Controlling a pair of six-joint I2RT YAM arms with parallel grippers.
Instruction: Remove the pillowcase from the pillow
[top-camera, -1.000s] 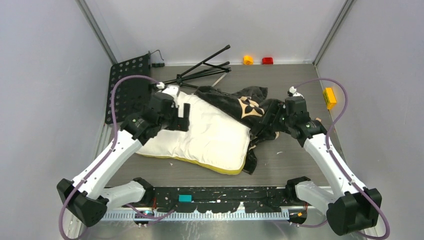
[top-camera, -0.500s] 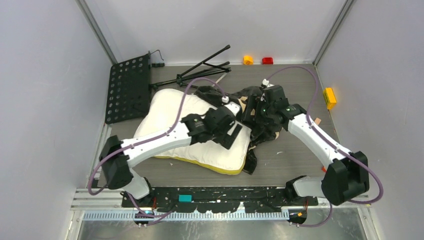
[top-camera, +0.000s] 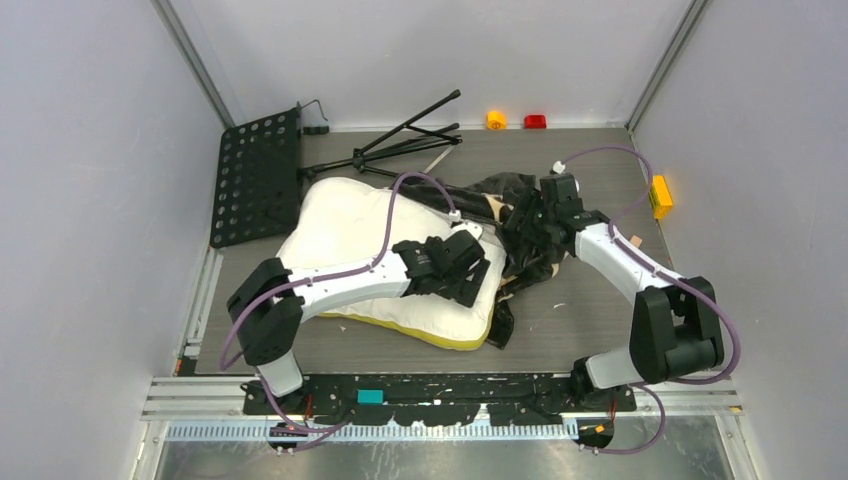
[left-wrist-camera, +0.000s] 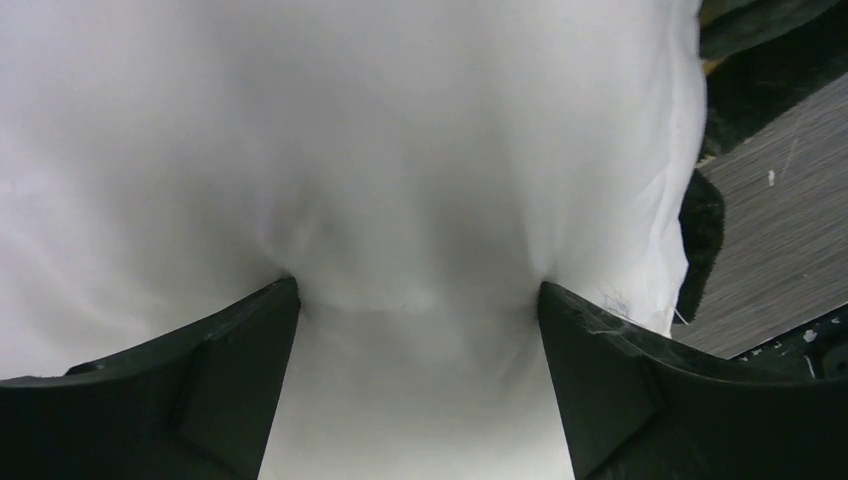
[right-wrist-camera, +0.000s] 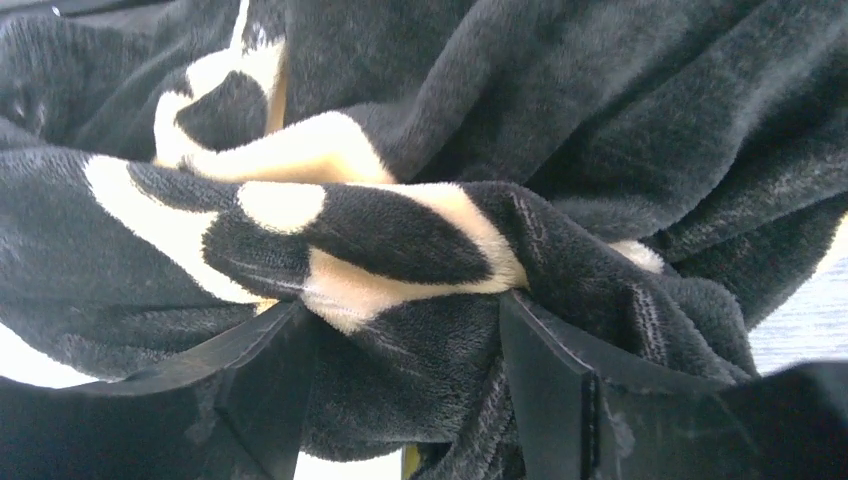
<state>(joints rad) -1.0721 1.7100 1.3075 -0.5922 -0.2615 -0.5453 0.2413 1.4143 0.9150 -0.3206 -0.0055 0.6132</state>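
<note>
The pillowcase (right-wrist-camera: 600, 120) bunches inside the right gripper (right-wrist-camera: 400, 300), just beside the pillow (top-camera: 350, 220).

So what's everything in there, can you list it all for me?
pillow: one, cream-white with a yellow edge, table centre
pillowcase: one, black with pale-yellow print, bunched at the pillow's right end
perforated plate: one, black, far left
folding stand: one, black, far centre
orange piece: one, back wall
red piece: one, beside it
block: one, yellow, right edge
tag: one, teal, near rail
table: one, grey
left gripper: black, open, pressing the pillow
right gripper: black, closing on the pillowcase
</note>
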